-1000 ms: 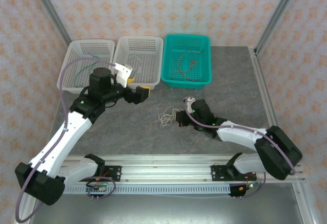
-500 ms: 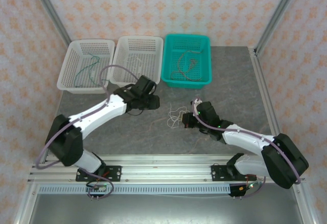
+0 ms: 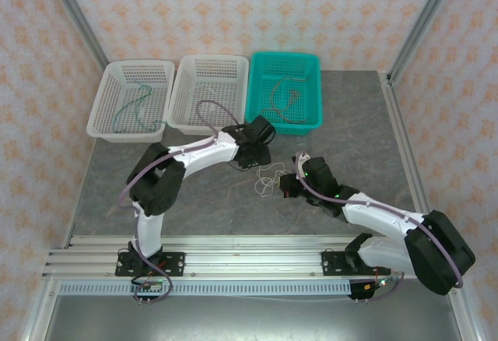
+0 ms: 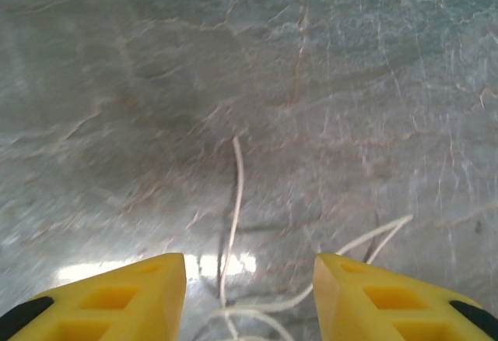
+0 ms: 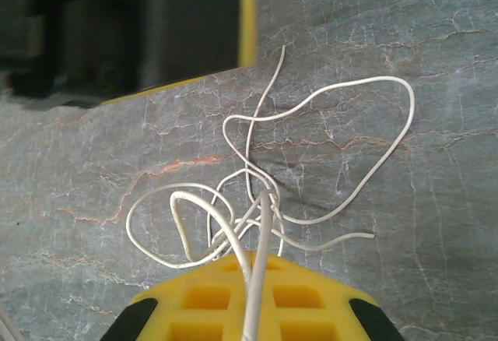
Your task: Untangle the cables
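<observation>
A tangled white cable (image 3: 267,177) lies mid-table between both grippers. My right gripper (image 3: 286,184) is shut on it; in the right wrist view a strand of the white cable (image 5: 262,232) runs between the closed yellow fingers (image 5: 311,310), with loops spread on the table ahead. My left gripper (image 3: 253,158) hovers at the tangle's far-left side, open; in the left wrist view one strand of the white cable (image 4: 236,193) lies on the table between its parted yellow fingertips (image 4: 148,286). A green cable (image 3: 132,107) lies in the left white basket and a red-brown cable (image 3: 284,96) in the teal one.
Three baskets line the back: left white basket (image 3: 105,84), middle white basket (image 3: 187,84), teal basket (image 3: 257,84). The left gripper's dark body (image 5: 117,29) sits close ahead in the right wrist view. Metal frame posts stand at the back corners.
My left arm has swung from the white baskets rightward and down to the tangle, its jaws narrowing. My right gripper has shifted slightly right, dragging the white cable with it.
</observation>
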